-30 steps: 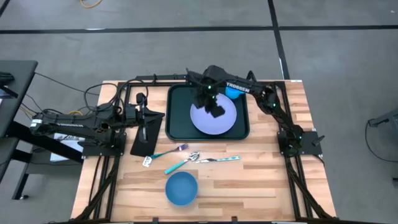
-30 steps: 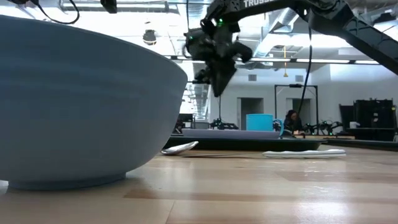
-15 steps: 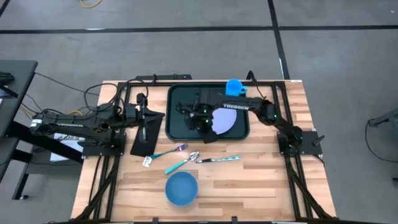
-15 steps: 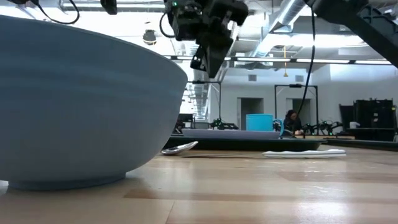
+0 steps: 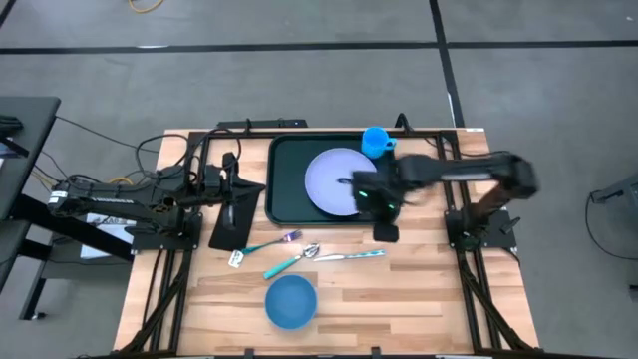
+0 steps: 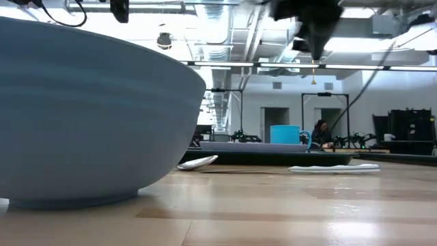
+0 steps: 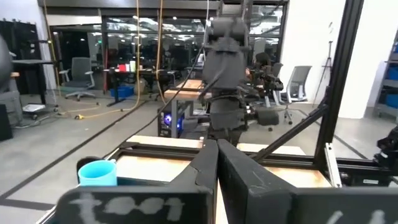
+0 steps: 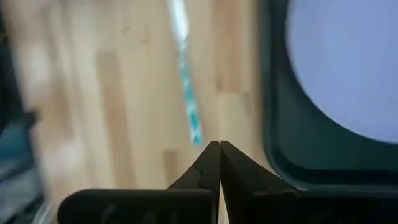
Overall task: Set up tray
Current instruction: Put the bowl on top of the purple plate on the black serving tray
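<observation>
The right gripper point(image 5: 385, 227), fingers pressed together and empty, hangs over the tray's point(image 5: 282, 206) near right corner, facing the cutlery. The lavender plate point(image 5: 334, 181) sits on the tray. Next up, likely the teal-handled knife point(image 5: 351, 255). The left gripper point(image 5: 231, 207) waits at far left, fingers together.

The tray point(image 5: 282, 179) is dark green and the plate point(image 5: 334, 181) on it lavender. The cup point(image 5: 376, 141) and bowl point(image 5: 291, 301) are blue, and the counter point(image 5: 419, 289) pale striped wood.

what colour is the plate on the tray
Lavender; the plate lies on the dark green tray, clearest in the high view.
</observation>
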### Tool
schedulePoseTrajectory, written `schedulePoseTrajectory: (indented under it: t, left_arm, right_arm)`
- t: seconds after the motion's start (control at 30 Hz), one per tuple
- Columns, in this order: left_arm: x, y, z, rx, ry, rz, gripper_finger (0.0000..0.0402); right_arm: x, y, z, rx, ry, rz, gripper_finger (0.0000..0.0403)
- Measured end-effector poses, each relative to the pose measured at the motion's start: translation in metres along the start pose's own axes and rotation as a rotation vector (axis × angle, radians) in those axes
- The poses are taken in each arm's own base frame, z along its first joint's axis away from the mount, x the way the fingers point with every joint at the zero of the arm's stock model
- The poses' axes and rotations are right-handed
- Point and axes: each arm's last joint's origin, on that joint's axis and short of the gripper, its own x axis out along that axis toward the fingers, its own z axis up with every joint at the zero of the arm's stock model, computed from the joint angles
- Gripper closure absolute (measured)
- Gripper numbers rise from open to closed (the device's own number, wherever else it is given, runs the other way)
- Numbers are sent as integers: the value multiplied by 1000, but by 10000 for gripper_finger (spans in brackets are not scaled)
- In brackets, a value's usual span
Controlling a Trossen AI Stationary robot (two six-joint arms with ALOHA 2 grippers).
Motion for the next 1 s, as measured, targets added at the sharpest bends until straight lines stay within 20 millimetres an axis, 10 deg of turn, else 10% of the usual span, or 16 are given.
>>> schedulePoseTrajectory:
  t: [0.33,1.0]
  left_arm:
    - [0,0,3,-62,-35,-6,401]
    - [0,0,3,7,-30,-3,401]
  right_arm:
    - [21,3,-13,18,-709,-16,402]
    - [68,20,89,-273,-450,375,284]
